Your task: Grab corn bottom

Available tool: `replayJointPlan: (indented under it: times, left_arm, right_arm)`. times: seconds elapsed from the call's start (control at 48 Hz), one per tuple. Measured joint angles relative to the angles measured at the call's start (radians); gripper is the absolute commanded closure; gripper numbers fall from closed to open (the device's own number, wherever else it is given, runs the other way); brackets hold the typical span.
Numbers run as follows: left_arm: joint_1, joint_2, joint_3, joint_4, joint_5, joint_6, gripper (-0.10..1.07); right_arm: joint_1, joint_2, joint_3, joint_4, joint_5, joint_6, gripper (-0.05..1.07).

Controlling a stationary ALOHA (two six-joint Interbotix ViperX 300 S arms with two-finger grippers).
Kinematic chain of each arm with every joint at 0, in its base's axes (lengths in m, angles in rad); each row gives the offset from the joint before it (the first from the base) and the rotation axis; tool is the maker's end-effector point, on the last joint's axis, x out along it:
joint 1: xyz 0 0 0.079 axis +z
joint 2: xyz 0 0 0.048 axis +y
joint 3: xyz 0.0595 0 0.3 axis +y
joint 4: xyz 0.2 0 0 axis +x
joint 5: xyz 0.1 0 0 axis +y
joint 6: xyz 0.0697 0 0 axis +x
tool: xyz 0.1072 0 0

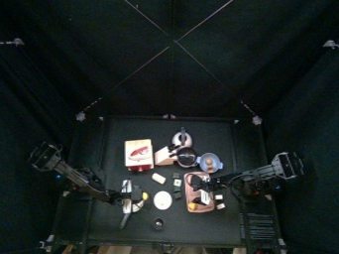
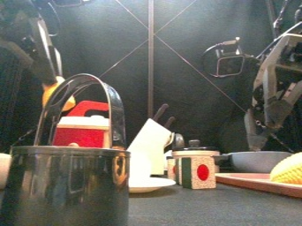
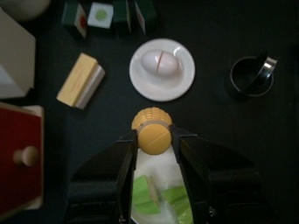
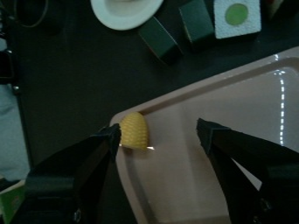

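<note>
The corn bottom (image 4: 135,131), a short yellow piece, lies on the pink tray (image 4: 239,105) near its edge; in the front view it (image 2: 288,168) shows at the far right. My right gripper (image 4: 158,131) hangs open above it, the piece close to one jaw and untouched. My left gripper (image 3: 153,140) is shut on another yellow corn piece (image 3: 152,121) with green behind it, held above the table near the white plate (image 3: 162,72). From above, the left gripper (image 1: 126,201) and right gripper (image 1: 220,189) flank the plate (image 1: 162,200) and tray (image 1: 201,195).
A black pot (image 2: 71,181) stands large at the front edge. A red and white box (image 1: 138,152), a kettle (image 1: 181,139) and a blue bowl (image 1: 212,159) stand further back. A yellow block (image 3: 80,79) and small green-labelled boxes (image 4: 237,17) lie near the plate.
</note>
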Motion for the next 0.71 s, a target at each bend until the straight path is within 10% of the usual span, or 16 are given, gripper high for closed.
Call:
replayJointPlan:
  times: [0.333,0.708]
  left_arm:
    - [0.109,-0.104,0.054,0.268,-0.060,-0.077,0.29]
    - [0.362,-0.288,0.170,0.430,-0.370,-0.204,0.29]
  right_arm:
    - [-0.011,0.046,-0.164,0.069,0.272,0.144,0.04]
    - [-0.064,0.087,-0.287,-0.212,0.451,0.480,0.04]
